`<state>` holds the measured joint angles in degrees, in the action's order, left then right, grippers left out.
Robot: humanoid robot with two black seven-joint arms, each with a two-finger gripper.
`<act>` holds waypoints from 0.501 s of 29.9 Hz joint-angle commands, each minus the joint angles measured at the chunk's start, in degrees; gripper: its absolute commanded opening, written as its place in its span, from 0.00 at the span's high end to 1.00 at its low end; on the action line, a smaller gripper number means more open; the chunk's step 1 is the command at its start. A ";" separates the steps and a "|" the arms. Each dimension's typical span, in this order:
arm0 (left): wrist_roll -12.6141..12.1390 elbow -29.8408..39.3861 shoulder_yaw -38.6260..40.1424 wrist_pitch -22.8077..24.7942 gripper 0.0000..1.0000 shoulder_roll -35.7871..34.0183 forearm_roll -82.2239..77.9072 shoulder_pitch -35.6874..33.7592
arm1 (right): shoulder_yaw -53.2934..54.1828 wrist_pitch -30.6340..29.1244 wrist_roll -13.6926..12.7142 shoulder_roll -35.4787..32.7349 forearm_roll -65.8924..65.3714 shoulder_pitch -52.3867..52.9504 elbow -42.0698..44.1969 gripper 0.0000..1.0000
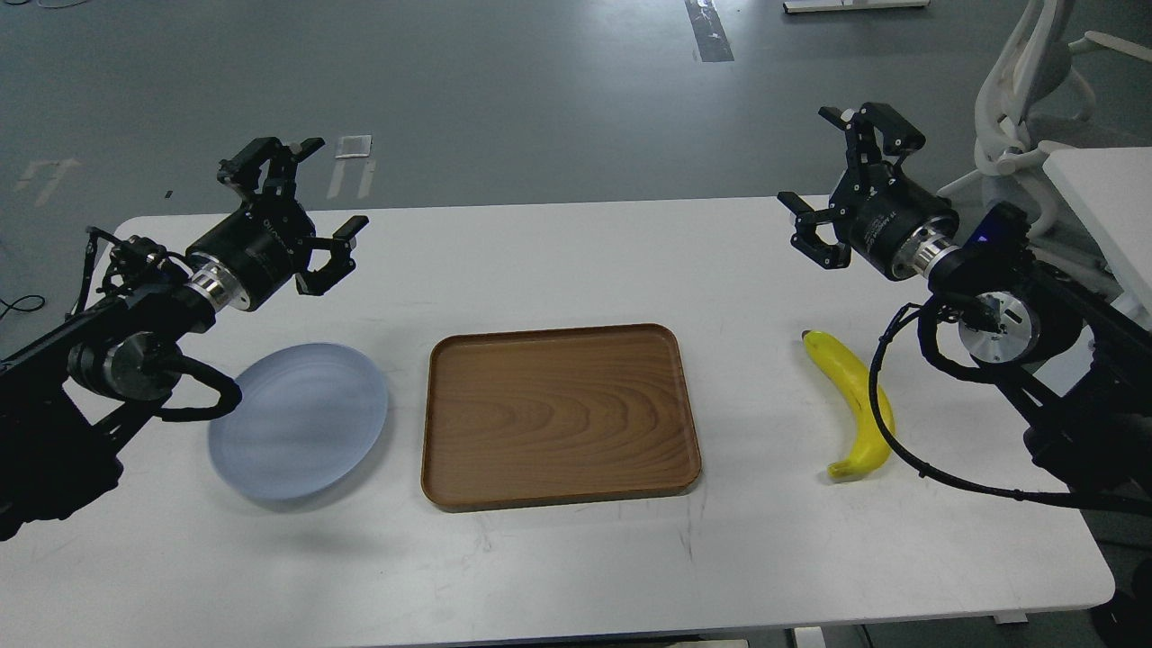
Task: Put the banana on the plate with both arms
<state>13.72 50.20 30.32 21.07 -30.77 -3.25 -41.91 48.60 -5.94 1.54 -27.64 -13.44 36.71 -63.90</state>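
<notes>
On the white table [576, 576] a curved yellow banana [853, 396] lies right of the wooden tray [558, 414], the blue-grey plate [301, 432] left, a black cable [886, 432] crossing the banana, both hands, left [310, 202] and right [841, 180], spread and raised.

Single head view, looking forward and down from above the near edge of the white table [576, 558]. Whole tabletop framed at middling range; grey floor [504, 90] filling the upper frame beyond it.
</notes>
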 commanded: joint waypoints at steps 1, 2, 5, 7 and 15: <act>-0.01 -0.01 0.00 0.20 0.02 0.10 0.00 0.07 | -0.17 0.05 -0.84 0.13 0.00 0.03 0.01 0.00; -0.01 -0.10 0.00 0.20 0.02 0.10 0.00 0.07 | -0.17 0.05 -1.01 0.13 0.00 0.03 -0.08 0.00; -0.01 -0.62 0.00 0.20 0.02 0.27 0.00 0.07 | -0.18 0.05 -1.01 0.13 0.00 0.03 -0.08 0.00; -0.01 -0.72 0.00 0.29 0.02 0.28 -0.08 0.07 | -0.26 0.05 -1.01 0.13 0.00 0.03 -0.17 0.00; -0.01 -0.72 0.00 0.29 0.02 0.28 -0.17 -0.01 | -0.44 0.05 -1.45 1.18 0.00 -0.50 -0.35 0.00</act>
<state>13.72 49.48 30.32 21.35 -30.50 -3.41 -41.85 48.20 -5.88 0.25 -27.10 -13.44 36.40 -64.18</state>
